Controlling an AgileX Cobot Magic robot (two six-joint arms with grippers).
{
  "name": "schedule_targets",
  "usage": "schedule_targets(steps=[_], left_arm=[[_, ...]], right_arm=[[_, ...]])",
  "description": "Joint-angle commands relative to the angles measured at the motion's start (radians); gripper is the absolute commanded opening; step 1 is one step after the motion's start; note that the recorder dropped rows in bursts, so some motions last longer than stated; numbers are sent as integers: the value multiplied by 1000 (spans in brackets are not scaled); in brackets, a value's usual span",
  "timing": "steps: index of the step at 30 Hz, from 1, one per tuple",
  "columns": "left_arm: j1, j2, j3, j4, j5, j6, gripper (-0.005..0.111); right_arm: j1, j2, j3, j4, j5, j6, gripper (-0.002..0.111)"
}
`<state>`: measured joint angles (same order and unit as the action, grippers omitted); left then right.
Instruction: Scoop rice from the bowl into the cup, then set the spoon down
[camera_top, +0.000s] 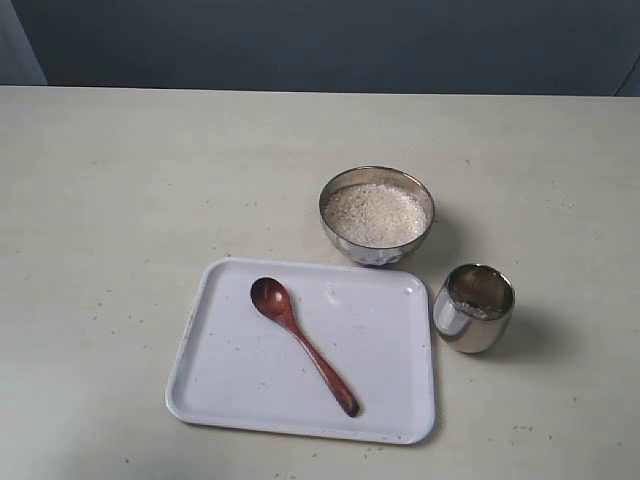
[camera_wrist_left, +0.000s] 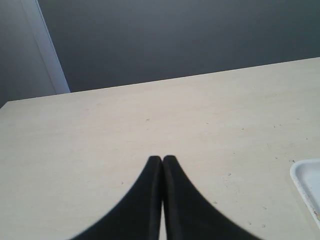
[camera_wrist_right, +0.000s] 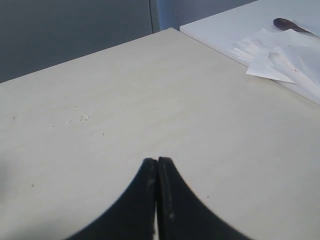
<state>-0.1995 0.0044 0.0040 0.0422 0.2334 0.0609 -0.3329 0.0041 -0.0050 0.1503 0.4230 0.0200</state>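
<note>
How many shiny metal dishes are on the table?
2. The bowl with rice stands just behind the tray; the cup stands by the tray's right edge. None seem hidden.

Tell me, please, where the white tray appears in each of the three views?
Exterior view: the tray lies at lower centre, with the spoon on it.
Left wrist view: only one corner of the tray shows, cut off by the picture's edge.
Right wrist view: not in it.
Shared landmark: the pale table, seen in all three views.
</note>
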Motion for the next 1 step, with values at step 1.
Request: schedule_targets(steps=[1], left_arm=[[-4, -4, -4, 1, -1, -7, 1]], right_arm=[[-5, -4, 5, -1, -15, 0, 0]])
